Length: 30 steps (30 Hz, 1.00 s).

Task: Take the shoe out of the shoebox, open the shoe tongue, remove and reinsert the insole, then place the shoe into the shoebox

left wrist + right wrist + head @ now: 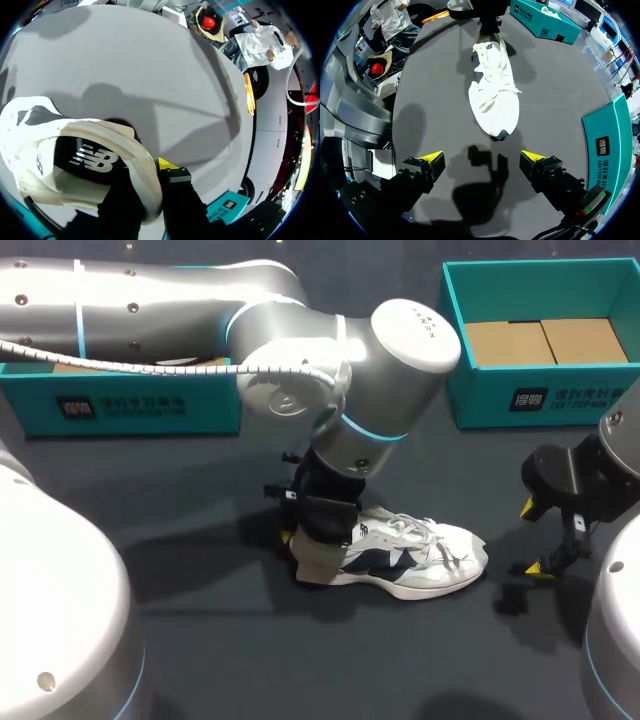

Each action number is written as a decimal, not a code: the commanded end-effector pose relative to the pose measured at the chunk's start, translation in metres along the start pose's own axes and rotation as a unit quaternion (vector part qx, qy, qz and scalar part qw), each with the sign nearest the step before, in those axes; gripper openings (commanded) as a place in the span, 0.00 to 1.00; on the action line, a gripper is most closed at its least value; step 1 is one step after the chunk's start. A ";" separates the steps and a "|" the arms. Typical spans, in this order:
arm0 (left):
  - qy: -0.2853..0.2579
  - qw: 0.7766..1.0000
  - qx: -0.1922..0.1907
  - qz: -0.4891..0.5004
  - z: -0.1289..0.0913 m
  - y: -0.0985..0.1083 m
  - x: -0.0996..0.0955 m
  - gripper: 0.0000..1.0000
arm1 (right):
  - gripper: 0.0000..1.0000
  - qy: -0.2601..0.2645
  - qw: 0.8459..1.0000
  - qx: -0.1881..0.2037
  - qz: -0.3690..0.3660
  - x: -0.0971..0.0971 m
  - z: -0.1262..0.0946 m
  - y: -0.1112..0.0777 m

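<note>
A white sneaker with dark side panels (425,562) lies on its sole in the middle of the dark table, toe toward the right. My left gripper (305,540) stands over its heel, shut on the heel collar. In the left wrist view the collar wall of the sneaker (60,150) runs between the fingers of my left gripper (150,187), and the dark insole shows inside. My right gripper (531,536) hangs open just right of the toe, holding nothing. From the right wrist, the sneaker (492,85) lies ahead of my open right gripper (483,157), toe toward it.
A teal shoebox (480,400) with a cardboard floor stands open at the back right. A second teal box (140,408) sits at the back left, partly behind my left arm. Bare table lies in front of the sneaker.
</note>
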<state>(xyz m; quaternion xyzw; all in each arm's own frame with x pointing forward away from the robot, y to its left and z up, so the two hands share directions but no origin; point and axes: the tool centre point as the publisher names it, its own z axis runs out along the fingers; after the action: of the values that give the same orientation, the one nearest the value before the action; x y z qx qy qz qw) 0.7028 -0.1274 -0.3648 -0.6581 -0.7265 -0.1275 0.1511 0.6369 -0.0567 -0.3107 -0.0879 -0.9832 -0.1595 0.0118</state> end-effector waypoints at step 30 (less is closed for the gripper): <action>-0.212 0.933 0.229 -0.182 -0.072 -0.008 0.097 1.00 | 1.00 -0.001 1.000 0.001 0.000 0.002 0.000 0.000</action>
<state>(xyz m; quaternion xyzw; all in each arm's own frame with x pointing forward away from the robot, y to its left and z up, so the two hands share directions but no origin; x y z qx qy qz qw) 0.6918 -0.0989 -0.2649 -0.5581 -0.8132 0.0001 0.1647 0.6369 -0.0567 -0.3107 -0.0878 -0.9832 -0.1595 0.0118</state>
